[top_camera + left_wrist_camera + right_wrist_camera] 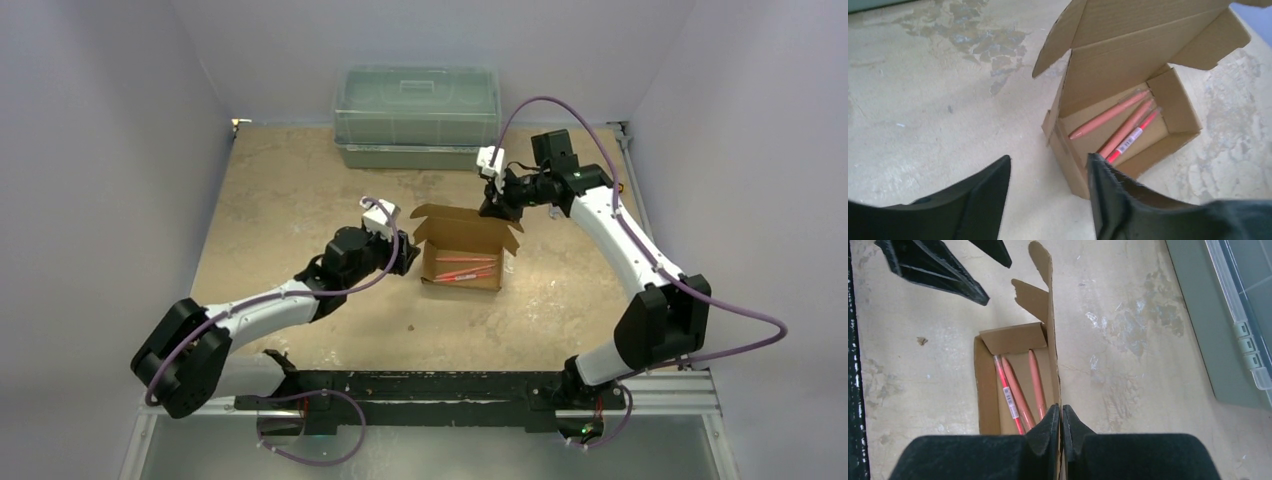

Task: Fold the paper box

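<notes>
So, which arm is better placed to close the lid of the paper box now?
Right, probably. The right gripper is shut on the upright lid and could swing it down; the left gripper is open beside the paper box, holding nothing.

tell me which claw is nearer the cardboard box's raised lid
Right. The right claw is shut on the raised lid's edge; the left claw is open, low beside the box's left end, apart from the lid.
</notes>
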Controlling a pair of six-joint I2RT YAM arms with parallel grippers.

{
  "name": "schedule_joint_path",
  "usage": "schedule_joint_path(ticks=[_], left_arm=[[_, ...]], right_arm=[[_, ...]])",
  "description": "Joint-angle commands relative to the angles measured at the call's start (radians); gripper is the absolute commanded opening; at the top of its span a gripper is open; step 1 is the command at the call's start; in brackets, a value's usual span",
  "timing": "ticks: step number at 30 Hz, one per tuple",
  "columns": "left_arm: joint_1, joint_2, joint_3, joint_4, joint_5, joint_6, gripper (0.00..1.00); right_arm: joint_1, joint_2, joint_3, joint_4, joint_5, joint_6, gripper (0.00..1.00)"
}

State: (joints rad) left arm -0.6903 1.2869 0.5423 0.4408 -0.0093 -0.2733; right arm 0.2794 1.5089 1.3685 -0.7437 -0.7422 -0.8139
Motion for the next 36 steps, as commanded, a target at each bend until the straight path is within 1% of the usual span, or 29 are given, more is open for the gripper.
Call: schedule_joint_path(ticks=[1, 3, 5, 8, 10, 13, 15, 17, 18, 20, 24, 30, 31, 35, 36], left_arm=[[-0.003, -0.107, -0.031, -0.043, -0.02, -0.122, 0.66], [-0.002, -0.141, -0.063, -0.032, -0.011, -0.168, 0.77], [-0.002, -0.149, -0.079, -0.032, 0.004, -0.208, 0.79], [-0.009, -0.103, -0.082, -0.031, 0.031, -0.271, 0.8], [-0.037, -0.051, -0.067, -0.046, -0.021, -0.281, 0.81], [-0.125, 0.034, -0.003, -0.109, -0.166, -0.259, 0.79], [-0.168, 0.098, 0.061, -0.164, -0.27, -0.248, 0.72], [-0.195, 0.156, 0.116, -0.209, -0.345, -0.239, 0.66], [-0.204, 0.181, 0.137, -0.225, -0.395, -0.239, 0.62], [-0.217, 0.216, 0.161, -0.229, -0.438, -0.236, 0.58], [-0.225, 0.266, 0.189, -0.21, -0.457, -0.235, 0.48], [-0.231, 0.354, 0.258, -0.225, -0.473, -0.218, 0.39], [-0.233, 0.365, 0.265, -0.23, -0.476, -0.215, 0.35], [-0.245, 0.385, 0.284, -0.257, -0.504, -0.204, 0.03], [-0.253, 0.386, 0.289, -0.266, -0.517, -0.195, 0.0]], right_arm=[[0.007, -0.026, -0.038, 0.046, 0.012, -0.002, 0.06], [0.009, -0.026, -0.056, 0.062, 0.014, 0.009, 0.06], [0.012, -0.026, -0.067, 0.078, 0.015, 0.025, 0.06], [0.013, -0.019, -0.068, 0.09, 0.016, 0.047, 0.06], [0.015, -0.013, -0.068, 0.092, 0.014, 0.054, 0.06], [0.017, -0.009, -0.072, 0.092, 0.007, 0.058, 0.05], [0.017, -0.009, -0.075, 0.093, 0.005, 0.059, 0.05], [0.018, -0.008, -0.077, 0.093, 0.003, 0.059, 0.05], [0.018, -0.007, -0.077, 0.093, 0.002, 0.06, 0.05], [0.02, -0.006, -0.078, 0.093, -0.001, 0.061, 0.05], [0.022, -0.004, -0.083, 0.093, -0.002, 0.06, 0.05], [0.025, -0.002, -0.085, 0.092, -0.005, 0.059, 0.05], [0.025, -0.004, -0.088, 0.093, -0.005, 0.059, 0.05], [0.026, -0.006, -0.089, 0.093, -0.009, 0.061, 0.05], [0.026, -0.006, -0.089, 0.094, -0.011, 0.061, 0.05]])
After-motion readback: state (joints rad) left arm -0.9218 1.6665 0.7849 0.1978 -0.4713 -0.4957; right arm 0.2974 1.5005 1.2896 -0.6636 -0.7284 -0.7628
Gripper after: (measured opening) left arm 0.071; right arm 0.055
